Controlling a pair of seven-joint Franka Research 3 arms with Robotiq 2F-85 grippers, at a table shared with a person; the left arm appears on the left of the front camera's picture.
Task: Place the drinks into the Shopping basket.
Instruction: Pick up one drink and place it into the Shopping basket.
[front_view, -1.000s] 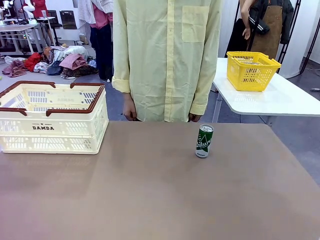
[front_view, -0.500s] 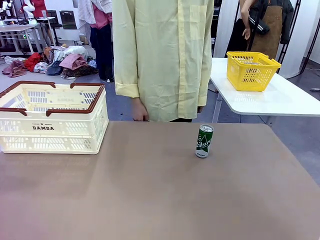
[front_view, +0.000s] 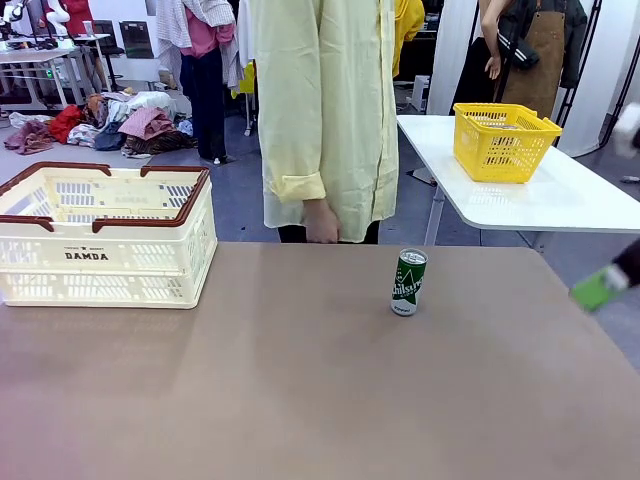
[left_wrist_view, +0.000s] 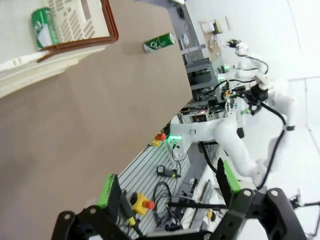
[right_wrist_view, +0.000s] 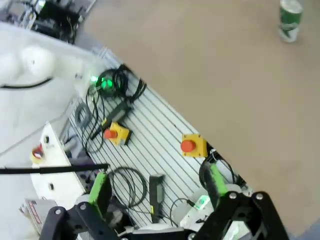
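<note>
Change since a second ago: the person has turned side-on, hand hanging low, and a green pad of the right gripper has come in at the right. It and the left gripper gape wide, empty. One green can stands on the table; a second can sits inside the Shopping basket.

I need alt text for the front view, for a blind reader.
A green drink can stands upright on a brown table, apart from the cream Shopping basket on its left side. A person in a yellow shirt stands behind; the right claw shows at the right edge.
</note>
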